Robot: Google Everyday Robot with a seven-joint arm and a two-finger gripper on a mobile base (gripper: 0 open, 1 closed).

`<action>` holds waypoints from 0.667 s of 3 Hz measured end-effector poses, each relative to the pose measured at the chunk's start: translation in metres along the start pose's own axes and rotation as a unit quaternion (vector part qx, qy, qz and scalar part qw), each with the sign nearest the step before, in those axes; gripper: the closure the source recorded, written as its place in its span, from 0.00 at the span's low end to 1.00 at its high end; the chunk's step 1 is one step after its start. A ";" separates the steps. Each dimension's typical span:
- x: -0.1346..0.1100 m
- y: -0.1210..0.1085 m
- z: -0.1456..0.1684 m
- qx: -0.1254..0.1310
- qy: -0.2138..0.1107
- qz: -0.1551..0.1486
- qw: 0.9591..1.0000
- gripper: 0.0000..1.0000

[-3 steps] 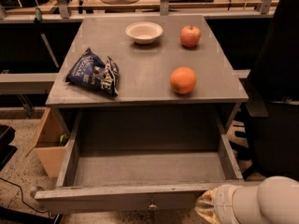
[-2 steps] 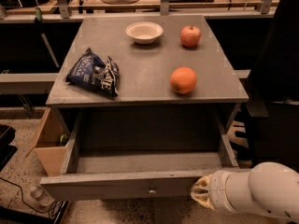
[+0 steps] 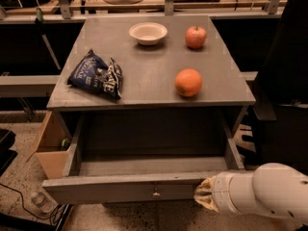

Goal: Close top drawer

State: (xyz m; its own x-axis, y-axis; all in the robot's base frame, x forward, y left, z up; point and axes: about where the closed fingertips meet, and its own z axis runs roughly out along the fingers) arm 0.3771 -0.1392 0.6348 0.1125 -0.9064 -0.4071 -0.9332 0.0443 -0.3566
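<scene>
The top drawer of the gray cabinet is pulled open, its flat front panel low in the view with a small metal knob at centre. Its gray box interior holds nothing I can see. My gripper is at the lower right, pressed against the right end of the drawer front. The white arm behind it comes in from the right edge.
On the cabinet top lie a dark chip bag, a white bowl, an apple and an orange. A cardboard box stands on the floor at the left. A dark chair is at the right.
The drawer front has moved back toward the cabinet, so less of the interior shows. My gripper has moved with it, staying against its right end.
</scene>
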 end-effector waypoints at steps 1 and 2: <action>0.002 -0.019 0.010 0.008 -0.007 -0.008 1.000 1.00; 0.014 -0.064 0.035 0.017 -0.034 -0.005 0.999 1.00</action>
State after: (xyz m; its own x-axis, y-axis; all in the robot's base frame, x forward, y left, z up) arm 0.4504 -0.1397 0.6224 0.1459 -0.8764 -0.4589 -0.9195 0.0510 -0.3897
